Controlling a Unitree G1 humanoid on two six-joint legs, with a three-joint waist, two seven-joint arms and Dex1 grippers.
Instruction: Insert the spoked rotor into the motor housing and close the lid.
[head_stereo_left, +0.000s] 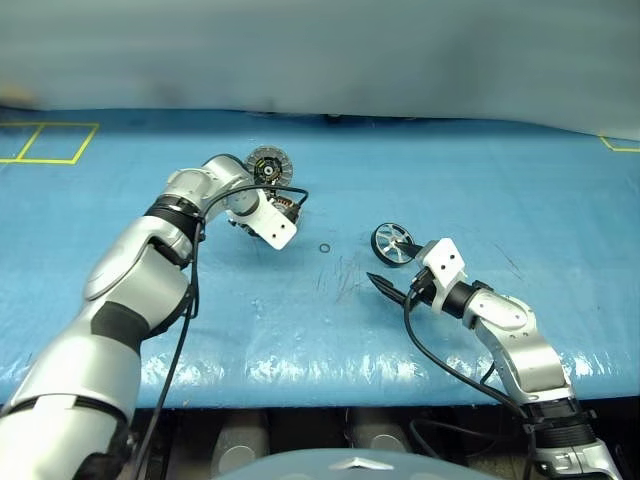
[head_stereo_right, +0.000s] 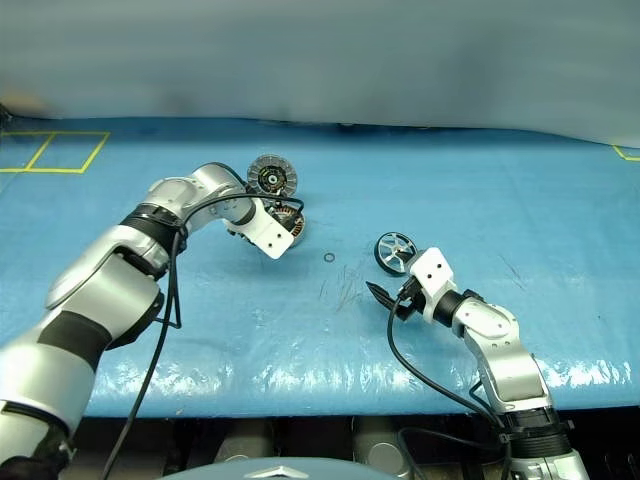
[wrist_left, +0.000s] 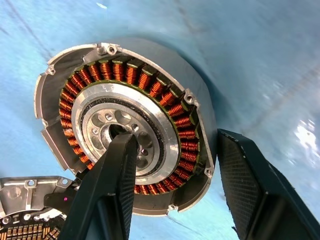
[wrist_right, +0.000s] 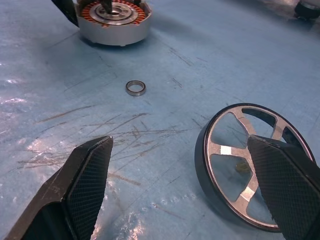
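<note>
On the blue table (head_stereo_left: 330, 330), left gripper (wrist_left: 175, 175) apparently clamps the motor housing (wrist_left: 125, 125) wall; right gripper (wrist_right: 180, 190), jaws spread and empty, must next close on the spoked rotor (wrist_right: 235, 170).

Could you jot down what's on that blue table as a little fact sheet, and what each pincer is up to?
Surface: blue table
Coil puck: motor housing, copper windings facing up
Left pincer: one finger in the housing's centre hub, one outside its rim
Ribbed disc: lid, just beyond the housing
Spoked wheel: rotor, tilted on the table
Right pincer: open, low over the table, one finger above the rotor
Small ring: loose between housing and rotor
</note>
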